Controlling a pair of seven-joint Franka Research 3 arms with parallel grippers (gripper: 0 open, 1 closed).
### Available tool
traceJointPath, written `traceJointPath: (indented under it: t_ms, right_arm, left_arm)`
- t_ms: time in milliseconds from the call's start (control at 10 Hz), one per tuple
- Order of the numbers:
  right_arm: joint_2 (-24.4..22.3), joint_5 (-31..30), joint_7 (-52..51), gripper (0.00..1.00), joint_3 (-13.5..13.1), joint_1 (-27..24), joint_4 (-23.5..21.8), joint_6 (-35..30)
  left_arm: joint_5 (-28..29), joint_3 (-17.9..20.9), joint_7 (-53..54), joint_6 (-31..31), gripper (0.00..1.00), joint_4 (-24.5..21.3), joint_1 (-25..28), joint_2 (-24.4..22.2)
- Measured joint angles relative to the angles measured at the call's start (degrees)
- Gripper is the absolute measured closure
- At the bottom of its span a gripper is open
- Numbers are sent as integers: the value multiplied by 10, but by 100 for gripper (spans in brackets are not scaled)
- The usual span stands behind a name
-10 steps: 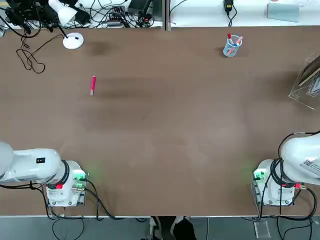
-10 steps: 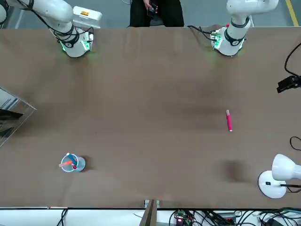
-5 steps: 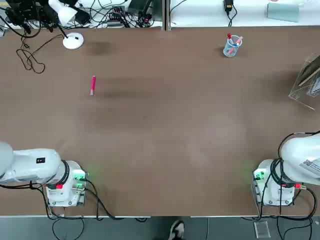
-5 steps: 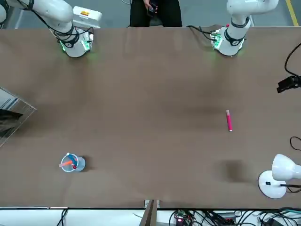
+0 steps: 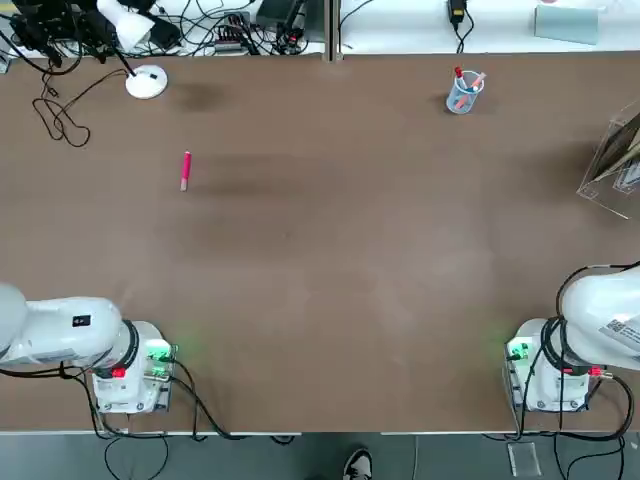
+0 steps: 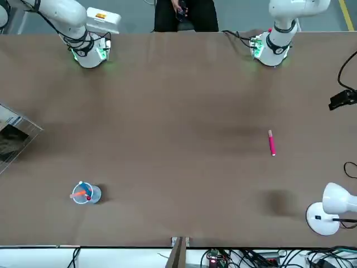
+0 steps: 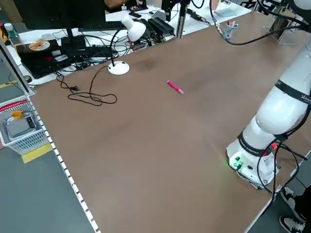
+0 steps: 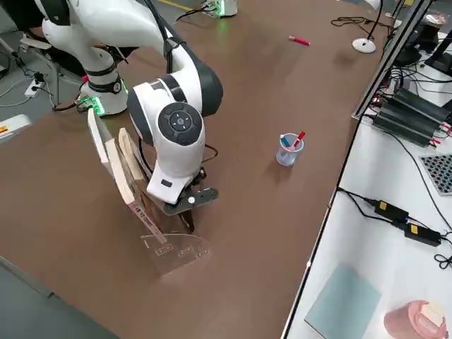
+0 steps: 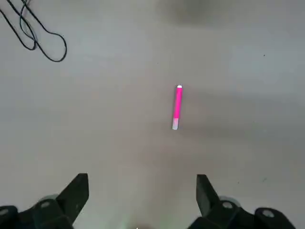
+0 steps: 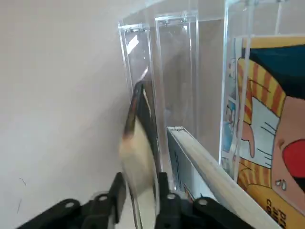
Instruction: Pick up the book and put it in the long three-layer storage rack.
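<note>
The book [image 6: 11,139] shifts inside the long three-layer storage rack [image 6: 25,127]: from across the table, what was a thin dark sliver half a second ago now shows as a broader, tilted dark patch behind the clear panel, and nothing else on the table has budged. The right wrist camera shows why. The right gripper [image 10: 139,183] is down in the rack's front slot with its two fingers a little apart, one on each side of the book, which is smeared with motion and leaning towards the clear divider. To my eye that's the release, the pinch easing and the book settling into the slot (I can't tell whether its lower edge is seated on the rack floor yet). It sits just in front of a pale-edged volume [image 10: 209,167], with a cartoon-cover book [image 10: 267,119] one compartment further on. From the right side, the right arm is bent low over the rack. The left gripper [image 9: 140,183] is parked, jaws spread wide and empty above bare table, with a pink pen [image 9: 177,107] lying well ahead of it. So the placing looks all but done; what's left is letting go fully and lifting out without dragging the book or nudging the rack.
</note>
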Motion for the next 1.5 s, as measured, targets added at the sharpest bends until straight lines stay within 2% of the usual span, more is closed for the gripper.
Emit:
traceJointPath:
  t_ms: [100,200,400,800,1200,1500]
  right_arm:
    - [0,0,-3,52,0,-1,0,0]
    - [0,0,-7,39,0,-1,0,0]
    - [0,0,-8,37,-1,-2,1,0]
    - [0,0,-8,1,0,-1,8,-27]
    - [-1,0,8,0,4,8,48,-94]
    - [-2,0,9,0,5,17,73,-117]
  left_arm:
    - [0,0,0,0,1,0,0,0]
    - [0,0,0,0,1,0,0,0]
    - [0,0,0,0,1,1,0,0]
    - [0,0,0,0,1,1,0,0]
    - [0,0,0,0,1,5,0,0]
    - [0,0,0,0,1,5,0,1]
